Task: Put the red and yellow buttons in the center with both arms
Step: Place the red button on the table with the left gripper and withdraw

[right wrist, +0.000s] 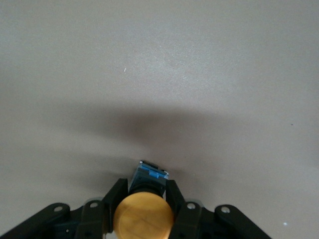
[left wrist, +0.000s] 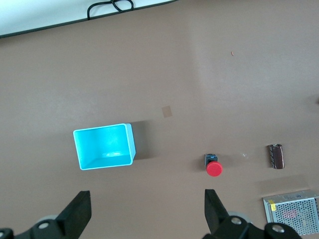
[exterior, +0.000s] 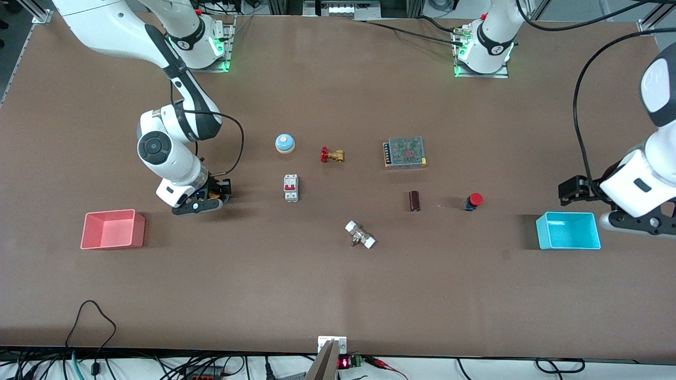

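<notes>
My right gripper (exterior: 210, 199) is low over the table beside the pink bin, toward the right arm's end. In the right wrist view it (right wrist: 143, 196) is shut on the yellow button (right wrist: 143, 215), gripping its dark body under the orange-yellow cap. The red button (exterior: 473, 201) lies on the table toward the left arm's end; it also shows in the left wrist view (left wrist: 213, 167). My left gripper (exterior: 574, 191) hangs open and empty over the table beside the cyan bin; in the left wrist view (left wrist: 147, 214) its fingers stand wide apart. The brown table centre (exterior: 338, 203) is bare.
A pink bin (exterior: 112, 229) and a cyan bin (exterior: 568, 230) stand at the table's two ends. A blue bell (exterior: 284, 143), brass valve (exterior: 331, 155), circuit breaker (exterior: 291, 188), power supply (exterior: 405, 152), brown cylinder (exterior: 414, 201) and white-ended fitting (exterior: 360, 235) ring the middle.
</notes>
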